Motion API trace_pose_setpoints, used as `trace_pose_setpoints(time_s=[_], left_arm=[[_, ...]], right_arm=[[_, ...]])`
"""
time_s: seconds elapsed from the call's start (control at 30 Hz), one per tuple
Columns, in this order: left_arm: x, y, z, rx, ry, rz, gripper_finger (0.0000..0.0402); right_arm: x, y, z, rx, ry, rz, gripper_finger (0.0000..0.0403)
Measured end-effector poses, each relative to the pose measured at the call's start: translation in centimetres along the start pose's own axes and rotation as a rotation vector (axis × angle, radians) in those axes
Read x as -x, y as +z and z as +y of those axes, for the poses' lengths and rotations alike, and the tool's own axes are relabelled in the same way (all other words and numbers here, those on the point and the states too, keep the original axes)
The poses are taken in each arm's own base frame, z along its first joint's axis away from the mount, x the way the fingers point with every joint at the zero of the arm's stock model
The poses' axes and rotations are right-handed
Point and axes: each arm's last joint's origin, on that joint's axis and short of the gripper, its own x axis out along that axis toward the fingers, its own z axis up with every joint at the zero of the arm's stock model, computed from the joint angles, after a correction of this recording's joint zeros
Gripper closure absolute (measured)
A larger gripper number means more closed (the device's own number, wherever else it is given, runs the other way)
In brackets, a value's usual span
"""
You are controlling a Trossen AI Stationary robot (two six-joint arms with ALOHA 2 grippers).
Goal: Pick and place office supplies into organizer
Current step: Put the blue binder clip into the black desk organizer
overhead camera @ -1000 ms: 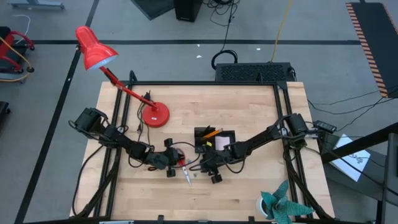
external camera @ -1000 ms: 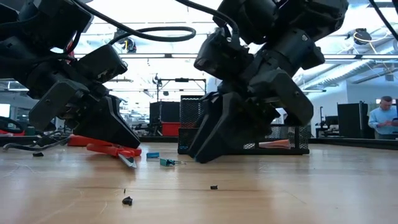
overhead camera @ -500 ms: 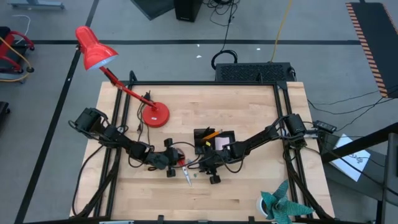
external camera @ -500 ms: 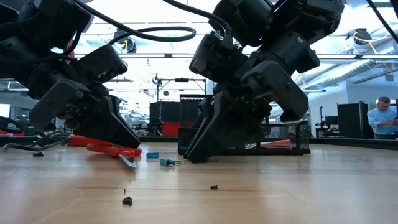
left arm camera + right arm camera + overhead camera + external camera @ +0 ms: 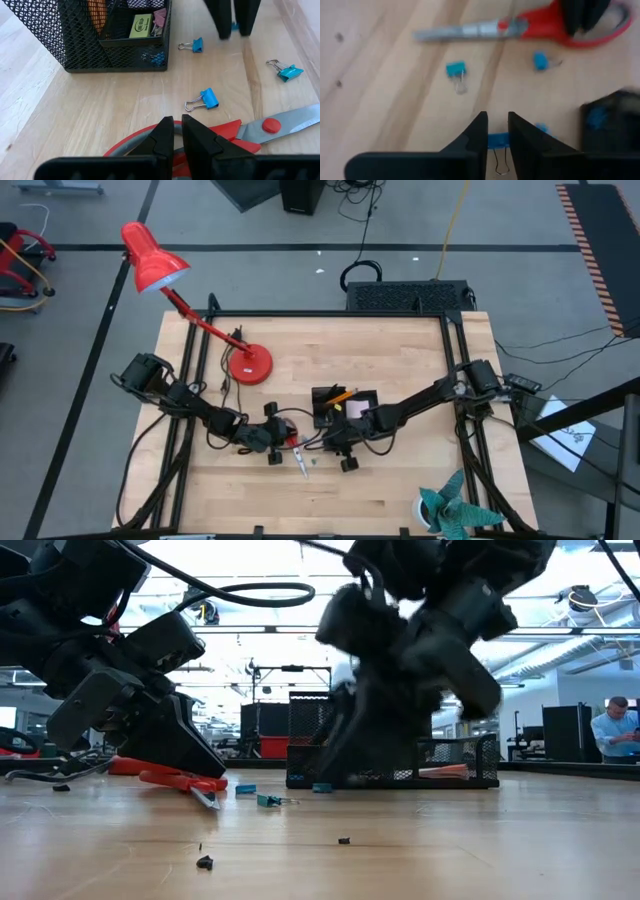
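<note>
The red-handled scissors (image 5: pixel 265 125) lie flat on the wood, blades toward the near edge (image 5: pixel 300 460). My left gripper (image 5: pixel 177 127) is down at their handle, shut. The black mesh organizer (image 5: pixel 75 45) stands mid-table (image 5: pixel 345 402) with orange pencils, a pink pad and a yellow piece inside. Several blue clips lie loose on the table (image 5: pixel 207 98) (image 5: pixel 285 71) (image 5: pixel 197 45). My right gripper (image 5: pixel 496 131) hovers near them, in front of the organizer, shut on one blue clip (image 5: pixel 497 140). My left gripper is shut on the scissors' red handle loop (image 5: pixel 220 132), coming down on it at a slant from the table's left. The scissors lie flat on the table. My right gripper pinches a blue clip's body (image 5: pixel 496 141) between its two fingers, pointing down; the clip's wire loop (image 5: pixel 501 164) sticks out behind the fingers.
A red desk lamp (image 5: pixel 248 365) stands left of the organizer. A teal leafy object (image 5: pixel 450 510) sits at the near right corner, a black box with cables (image 5: pixel 410 295) beyond the far edge. Small dark bits (image 5: pixel 205 862) lie on the near wood. A person (image 5: pixel 612 735) is far behind.
My right gripper has swung up off the table in front of the organizer and is blurred in motion. A blue clip at the organizer's foot, hidden behind the gripper before, now shows. The left gripper and scissors have kept still.
</note>
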Motion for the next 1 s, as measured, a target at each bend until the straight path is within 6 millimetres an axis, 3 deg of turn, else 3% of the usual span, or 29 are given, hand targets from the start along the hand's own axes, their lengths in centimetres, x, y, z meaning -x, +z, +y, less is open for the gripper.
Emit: trace_pose_setpoints(time_s=[0.4,0.77,1.0], left_arm=[[0.0,0.0,0.0,0.001,0.000,-0.001,0.0355],[0.0,0.0,0.0,0.002,-0.001,-0.004,0.0355],[0.0,0.0,0.0,0.002,-0.001,-0.004,0.0355]], right_arm=[[3.6,2.4,-1.0,0.004,-0.131,-0.088,0.0349],[3.8,1.6,-3.3,-0.085,-0.290,-0.015,0.0347],[3.8,1.6,-3.6,-0.125,-0.274,-0.028,0.0307]])
